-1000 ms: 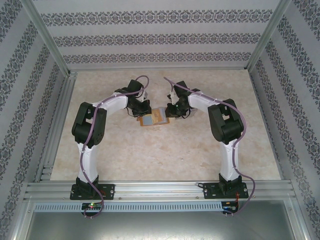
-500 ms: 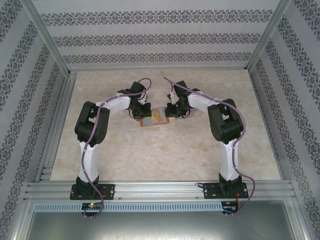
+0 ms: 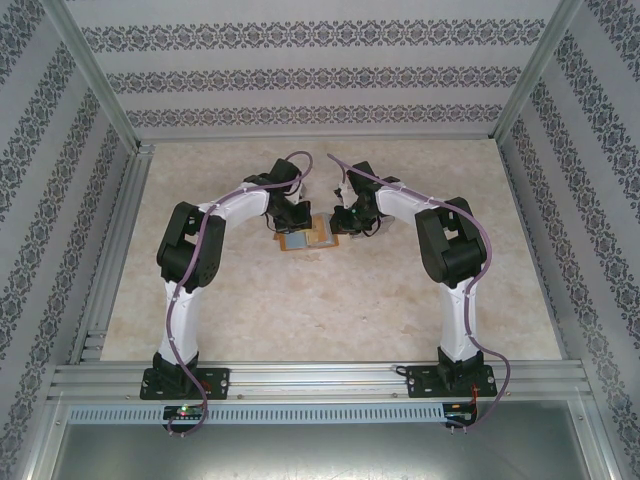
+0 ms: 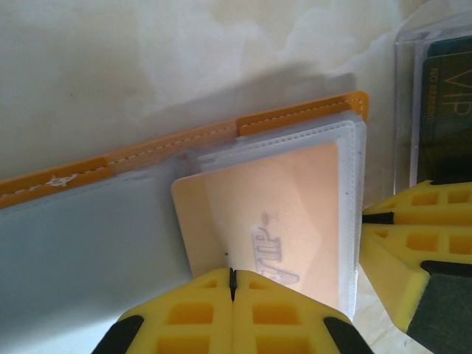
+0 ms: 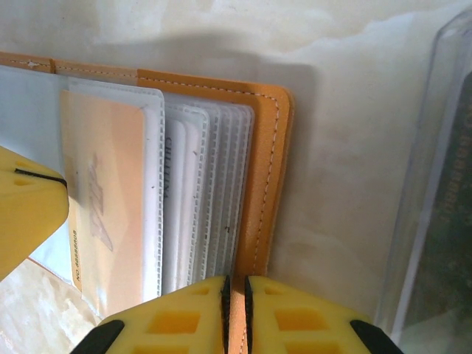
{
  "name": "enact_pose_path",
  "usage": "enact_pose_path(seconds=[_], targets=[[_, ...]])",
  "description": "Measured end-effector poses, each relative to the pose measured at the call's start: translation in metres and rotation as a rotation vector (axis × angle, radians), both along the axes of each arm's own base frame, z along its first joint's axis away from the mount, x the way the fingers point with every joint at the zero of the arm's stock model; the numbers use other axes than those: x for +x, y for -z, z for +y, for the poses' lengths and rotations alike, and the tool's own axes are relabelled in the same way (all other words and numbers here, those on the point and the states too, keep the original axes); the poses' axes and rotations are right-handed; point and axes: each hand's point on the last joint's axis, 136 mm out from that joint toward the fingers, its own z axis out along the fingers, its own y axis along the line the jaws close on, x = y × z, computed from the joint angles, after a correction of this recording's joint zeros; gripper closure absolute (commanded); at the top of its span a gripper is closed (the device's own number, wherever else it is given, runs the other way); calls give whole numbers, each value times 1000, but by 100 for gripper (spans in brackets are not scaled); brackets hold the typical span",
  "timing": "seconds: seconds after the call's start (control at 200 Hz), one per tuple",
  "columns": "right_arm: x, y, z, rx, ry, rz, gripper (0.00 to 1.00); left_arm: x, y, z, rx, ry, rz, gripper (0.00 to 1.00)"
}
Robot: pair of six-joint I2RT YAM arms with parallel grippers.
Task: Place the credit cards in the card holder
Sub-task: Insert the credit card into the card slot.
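Place: a robot test cell in a lab is showing here.
Frame: bare aluminium rails (image 3: pixel 320 378) are boxing in the bench at the near, left and right sides.
Walls: panels of striped floral paper (image 3: pixel 320 75) are standing as backdrop.
Surface: a marble-look tabletop (image 3: pixel 320 320) is lying inside.
Machines: a left arm (image 3: pixel 178 320) and right arm (image 3: pixel 458 320) are sitting bolted to the near rail, trailing purple cables (image 3: pixel 290 158).

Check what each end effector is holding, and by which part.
The left end effector holds nothing; its closed fingertips press on the credit card. The right end effector holds nothing; its part-open fingertips press on the card holder's orange cover.
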Motion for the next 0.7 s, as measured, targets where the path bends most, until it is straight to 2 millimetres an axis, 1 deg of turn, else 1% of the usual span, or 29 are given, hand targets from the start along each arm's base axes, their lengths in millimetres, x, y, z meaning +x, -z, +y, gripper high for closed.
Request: enact_pose_path(seconds=[0.205,0.45,0.55,0.699], targets=[[0,0,0,0,0,0,82,-2,3,-3,3,7,6,99],[0,0,0,3,-1,1,81,0,1,-3,8,5,1,97],[-1,0,0,2,-1,4,81,1,-1,-1,16,0,-7,92],[-2,0,1,5,-3,9,81,4,-5,0,14,-5,-21,89]])
